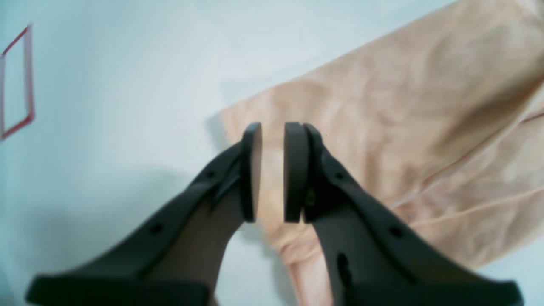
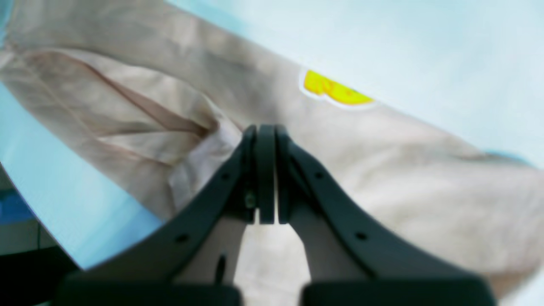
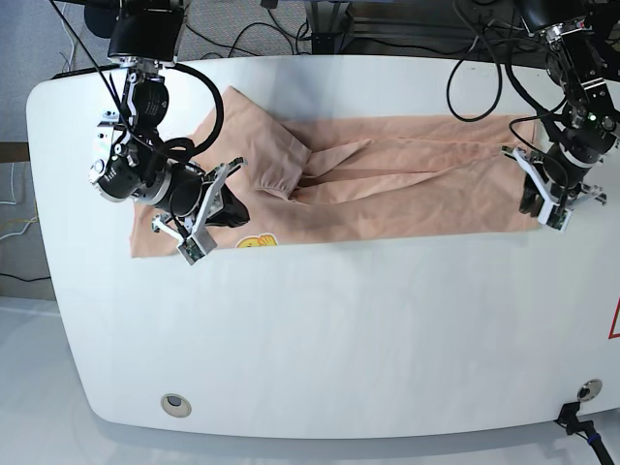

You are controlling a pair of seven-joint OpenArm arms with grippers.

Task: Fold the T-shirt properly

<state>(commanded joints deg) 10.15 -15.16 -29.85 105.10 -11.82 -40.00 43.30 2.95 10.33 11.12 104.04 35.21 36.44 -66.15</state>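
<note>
The shirt (image 3: 387, 184) is lying in a long band across the table (image 3: 320, 329). The left gripper (image 1: 272, 170) is hovering with fingers apart over its corner; the right gripper (image 2: 265, 174) is showing fingers together over the cloth. It looks soft and limp, so gripping corners seems best.

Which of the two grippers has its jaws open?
The left gripper, over the T-shirt's end: a clear gap shows between its pads. The right gripper, near the yellow print, is shut.

White rounded table (image 3: 387, 329), black cables (image 3: 291, 24) on grey floor behind
</note>
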